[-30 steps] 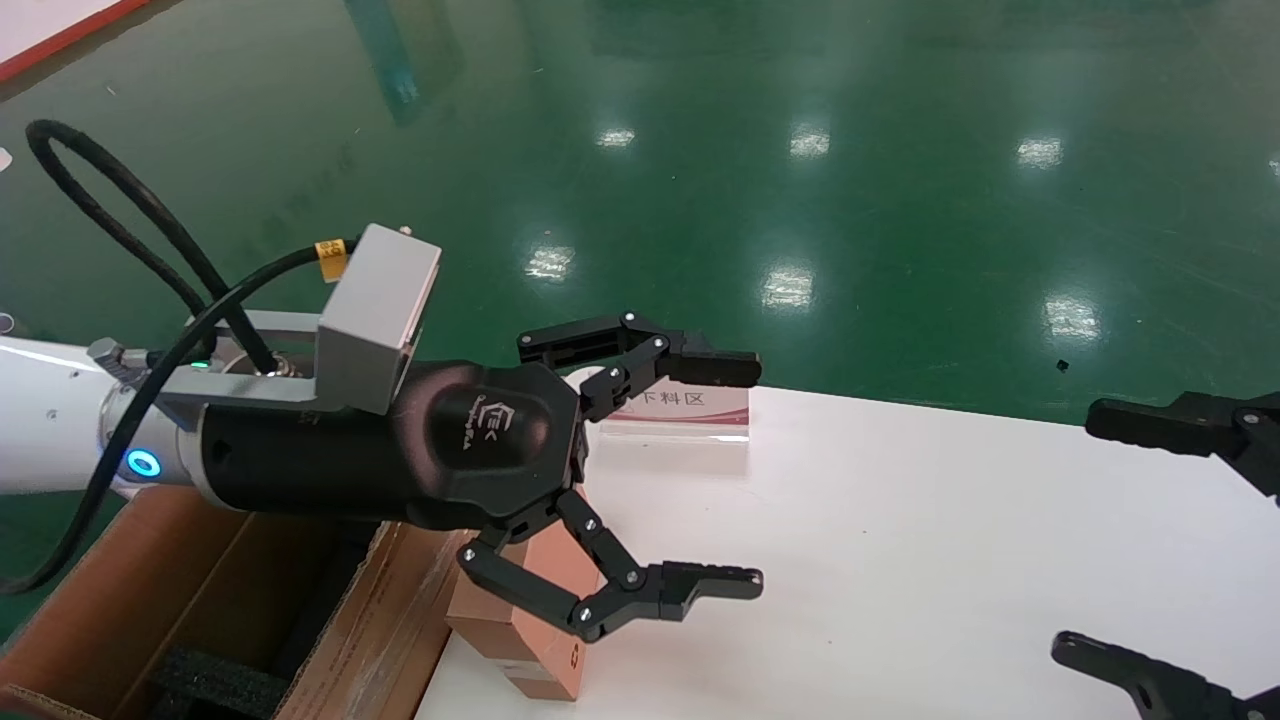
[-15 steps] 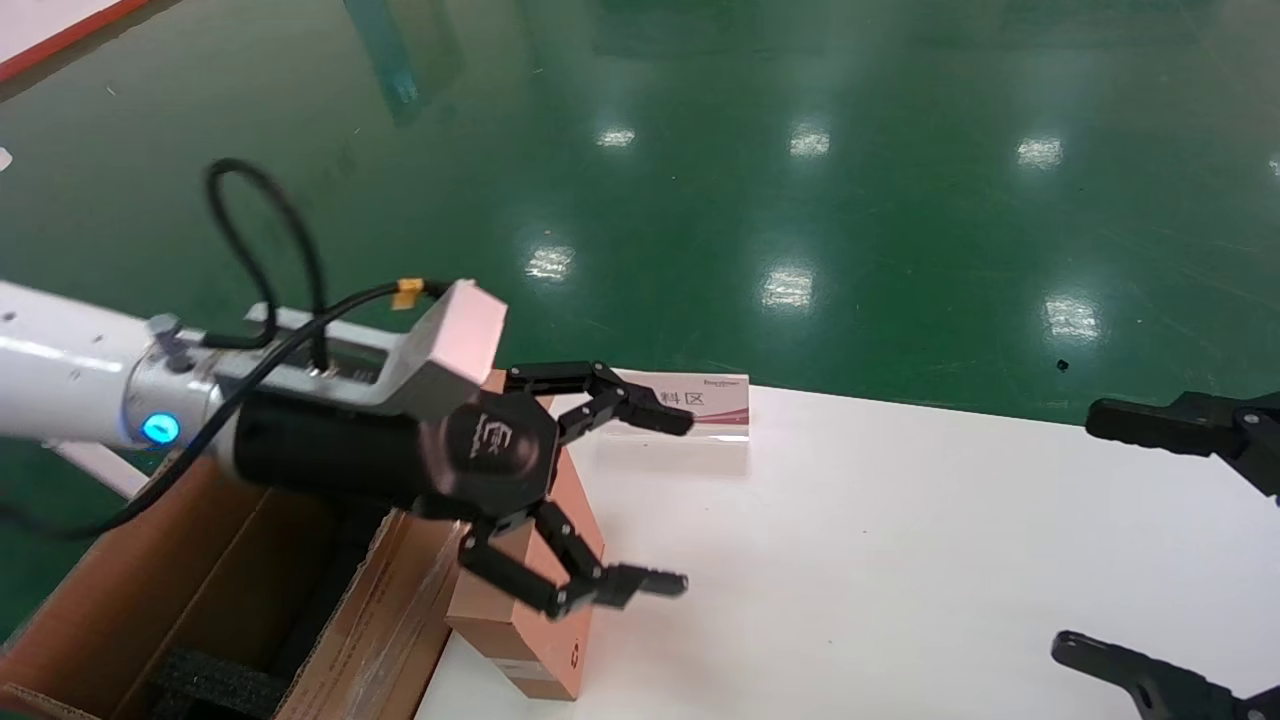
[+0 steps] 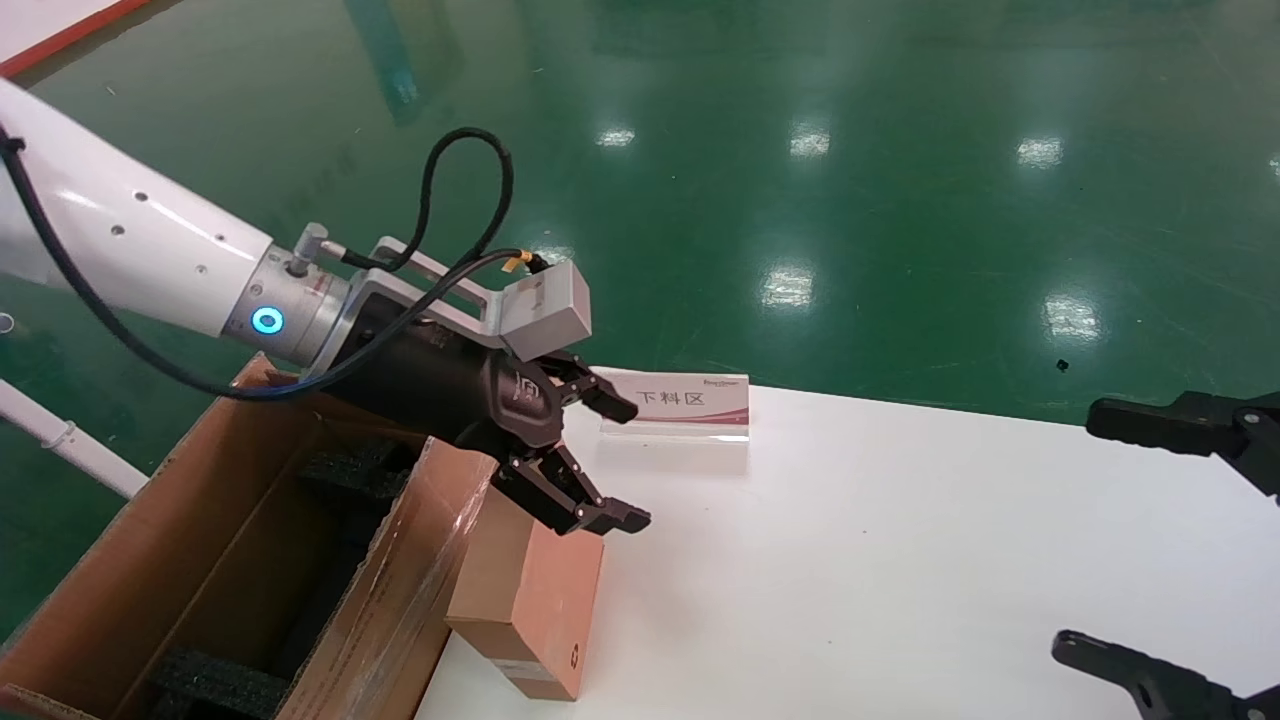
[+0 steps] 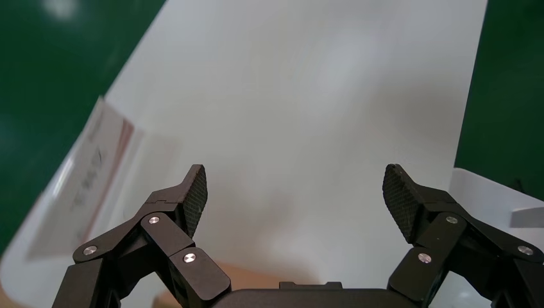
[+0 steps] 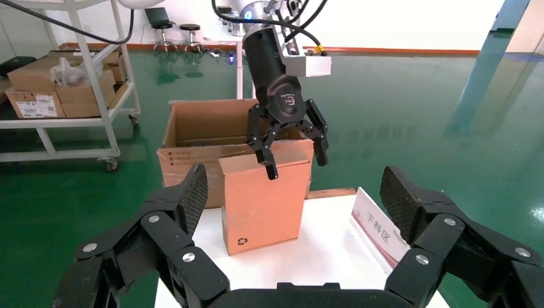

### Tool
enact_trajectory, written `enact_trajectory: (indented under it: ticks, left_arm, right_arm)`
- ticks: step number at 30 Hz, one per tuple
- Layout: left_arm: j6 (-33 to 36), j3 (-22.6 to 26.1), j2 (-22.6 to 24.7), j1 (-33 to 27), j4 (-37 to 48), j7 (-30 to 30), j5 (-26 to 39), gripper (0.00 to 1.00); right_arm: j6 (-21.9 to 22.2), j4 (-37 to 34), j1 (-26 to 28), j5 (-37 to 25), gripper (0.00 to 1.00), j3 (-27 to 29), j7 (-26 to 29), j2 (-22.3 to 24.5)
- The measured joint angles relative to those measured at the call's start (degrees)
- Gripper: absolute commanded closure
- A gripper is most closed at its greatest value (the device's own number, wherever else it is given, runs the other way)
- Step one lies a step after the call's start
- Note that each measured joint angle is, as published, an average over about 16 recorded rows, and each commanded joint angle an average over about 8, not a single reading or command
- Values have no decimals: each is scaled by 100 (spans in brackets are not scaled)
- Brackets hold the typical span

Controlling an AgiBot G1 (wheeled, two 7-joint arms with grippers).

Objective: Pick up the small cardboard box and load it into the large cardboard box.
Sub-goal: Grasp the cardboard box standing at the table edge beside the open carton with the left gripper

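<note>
The small cardboard box (image 3: 530,590) stands upright on the white table (image 3: 900,560) at its left edge, beside the large cardboard box (image 3: 150,560). It also shows in the right wrist view (image 5: 263,199). The large cardboard box is open, with black foam inside and a taped flap. My left gripper (image 3: 632,465) is open and empty, just over the small box's top edge. In the right wrist view the left gripper (image 5: 296,165) hangs with one finger in front of the small box and the other past its right end. My right gripper (image 3: 1078,532) is open and empty at the table's right edge.
A white-and-red sign card (image 3: 690,405) stands on the table's far edge behind the left gripper. Green floor lies beyond. In the right wrist view a white cart (image 5: 58,83) with cartons stands on the far side of the large box (image 5: 192,138).
My left arm has swung away from the head camera and lowered, bringing the open gripper down and back over the small box's top. The small box and the right gripper have not moved.
</note>
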Motion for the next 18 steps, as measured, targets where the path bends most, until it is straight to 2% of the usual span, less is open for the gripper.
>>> enact_trajectory:
  ticks: [5, 18]
  left_arm:
    - [-87, 466, 26, -357, -312, -906, 306, 0]
    - [-178, 1196, 140, -1092, -1675, -3089, 1325, 0]
  right_arm:
    - [1, 0, 0, 1, 0, -2, -1, 1]
    - [3, 0, 2, 5, 0, -8, -4, 3]
